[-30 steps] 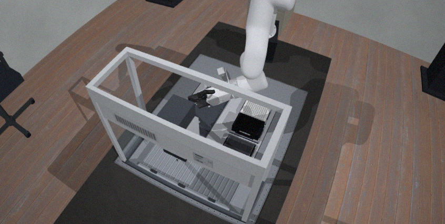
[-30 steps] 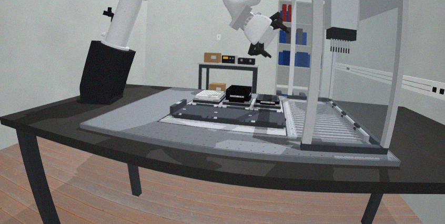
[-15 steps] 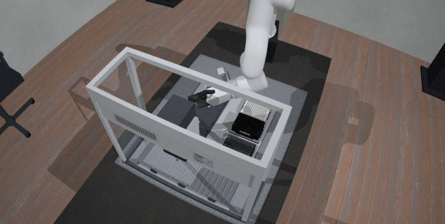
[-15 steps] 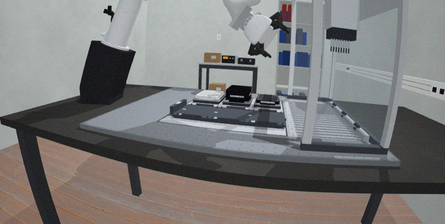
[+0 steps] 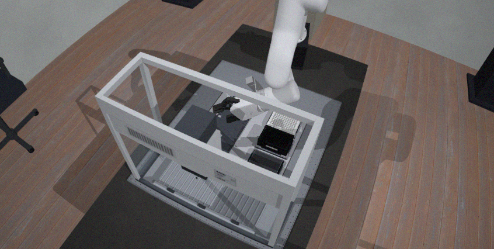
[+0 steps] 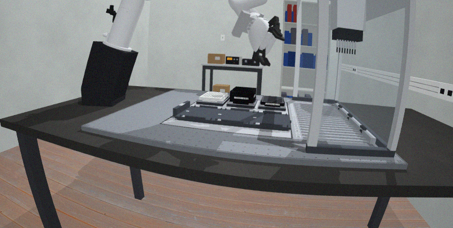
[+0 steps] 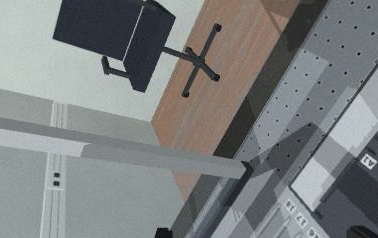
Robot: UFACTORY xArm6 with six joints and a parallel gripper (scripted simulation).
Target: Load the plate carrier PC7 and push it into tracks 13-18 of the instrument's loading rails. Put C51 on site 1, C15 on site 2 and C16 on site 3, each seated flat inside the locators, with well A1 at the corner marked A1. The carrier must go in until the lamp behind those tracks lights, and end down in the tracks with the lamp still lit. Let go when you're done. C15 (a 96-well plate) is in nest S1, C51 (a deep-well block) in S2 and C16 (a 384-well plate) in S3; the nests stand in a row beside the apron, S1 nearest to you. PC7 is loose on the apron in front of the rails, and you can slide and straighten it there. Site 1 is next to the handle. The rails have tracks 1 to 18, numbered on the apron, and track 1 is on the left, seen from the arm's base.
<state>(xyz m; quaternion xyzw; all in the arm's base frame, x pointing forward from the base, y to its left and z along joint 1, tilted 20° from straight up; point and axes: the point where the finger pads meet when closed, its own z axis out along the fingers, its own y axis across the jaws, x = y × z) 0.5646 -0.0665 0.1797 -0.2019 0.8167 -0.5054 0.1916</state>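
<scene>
The dark grey carrier PC7 [image 6: 232, 117] lies loose on the apron in front of the rails [image 6: 329, 123], its handle [image 6: 181, 107] toward the arm's base; its sites are empty. It also shows in the top view [image 5: 207, 124]. Beside it stand the white C15 plate [image 6: 212, 96], the tall black C51 block [image 6: 242, 94] and the low dark C16 plate [image 6: 272, 100], each in its nest. My gripper [image 6: 269, 43] is open and empty, tilted, high above the carrier and nests. In the wrist view an A1 mark [image 7: 368, 161] shows on the carrier's corner; my fingertips show at the bottom edge there.
The instrument's white frame [image 5: 207, 85] spans the deck, its top beam close to my wrist. A pipetting head [image 6: 347, 14] hangs above the rails. The arm's black pedestal [image 6: 107, 74] stands at the table's back left.
</scene>
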